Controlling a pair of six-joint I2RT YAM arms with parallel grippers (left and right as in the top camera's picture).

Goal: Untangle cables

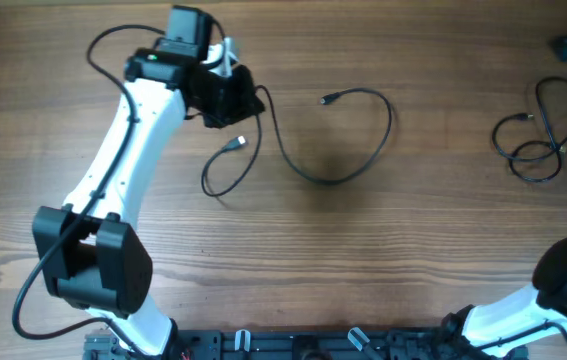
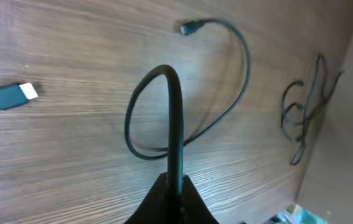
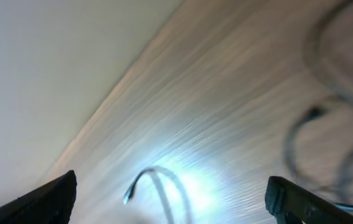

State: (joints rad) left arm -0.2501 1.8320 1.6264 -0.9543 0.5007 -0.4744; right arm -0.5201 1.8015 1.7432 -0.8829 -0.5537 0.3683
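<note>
Cable (image 2: 175, 106) clamped in left gripper (image 2: 175, 186), looping ahead of it; right gripper (image 3: 173, 199) spread wide.

Centre cable (image 1: 329, 181): thin, black, lying in one wide open curve on the desk (image 1: 363, 260).
Small plug (image 1: 326, 99): the curve's free end, flat on the wood.
Raised bend (image 2: 164, 78): arched off the desk, pinched in the jaws of the left gripper (image 2: 175, 186).
Silver-tipped plug (image 1: 239, 143): ends a short black loop just left of the curve.
Tangled cables (image 1: 533, 140): thin black cords in overlapping loops, well apart, near the desk's right edge.
</note>
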